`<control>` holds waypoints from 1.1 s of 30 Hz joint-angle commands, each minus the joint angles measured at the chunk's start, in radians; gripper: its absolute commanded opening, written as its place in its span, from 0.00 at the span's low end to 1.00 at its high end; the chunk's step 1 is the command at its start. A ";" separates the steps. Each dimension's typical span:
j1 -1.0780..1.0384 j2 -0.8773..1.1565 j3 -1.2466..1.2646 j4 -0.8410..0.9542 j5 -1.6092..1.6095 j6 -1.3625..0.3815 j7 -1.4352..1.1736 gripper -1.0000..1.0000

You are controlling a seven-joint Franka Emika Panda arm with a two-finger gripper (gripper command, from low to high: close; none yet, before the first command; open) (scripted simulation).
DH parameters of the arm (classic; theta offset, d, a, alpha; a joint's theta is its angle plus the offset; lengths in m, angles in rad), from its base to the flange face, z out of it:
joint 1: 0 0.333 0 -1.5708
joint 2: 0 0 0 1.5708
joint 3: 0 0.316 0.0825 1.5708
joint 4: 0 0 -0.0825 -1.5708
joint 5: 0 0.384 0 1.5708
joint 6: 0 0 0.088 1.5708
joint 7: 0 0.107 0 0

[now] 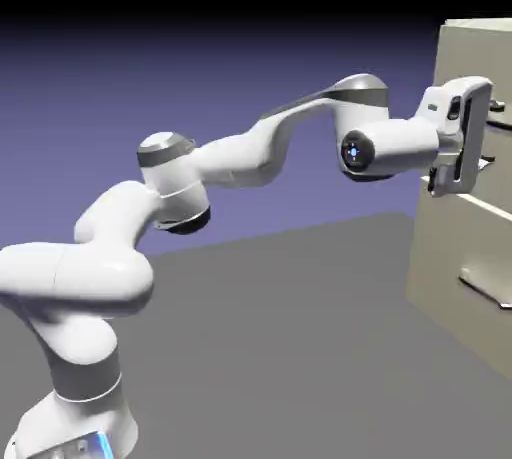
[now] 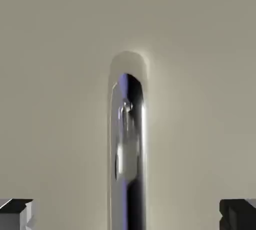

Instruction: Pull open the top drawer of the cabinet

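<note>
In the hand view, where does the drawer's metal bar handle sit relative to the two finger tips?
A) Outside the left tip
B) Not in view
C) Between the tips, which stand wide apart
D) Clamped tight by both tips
C: the handle runs up the middle of the beige drawer front, with the gripper open and a clear gap to each tip.

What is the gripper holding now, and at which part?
Nothing. The gripper is open, its fingers apart on either side of the top drawer's handle, not closed on it.
</note>
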 commanded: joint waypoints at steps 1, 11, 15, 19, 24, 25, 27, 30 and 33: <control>-0.021 0.001 0.004 0.036 0.002 0.015 0.006 0.50; 0.024 -0.002 -0.005 -0.042 -0.001 -0.018 -0.006 0.00; 0.109 -0.007 -0.028 -0.187 -0.016 -0.079 -0.025 0.00; 0.194 -0.015 -0.057 -0.332 -0.037 -0.140 -0.042 0.00; 0.303 -0.031 -0.105 -0.513 -0.075 -0.214 -0.060 0.00; 0.325 -0.035 -0.116 -0.549 -0.085 -0.229 -0.063 0.00; 0.369 -0.045 -0.142 -0.622 -0.106 -0.258 -0.068 0.00; 0.435 -0.065 -0.186 -0.731 -0.146 -0.301 -0.073 0.00; 0.501 -0.094 -0.241 -0.839 -0.197 -0.344 -0.075 0.00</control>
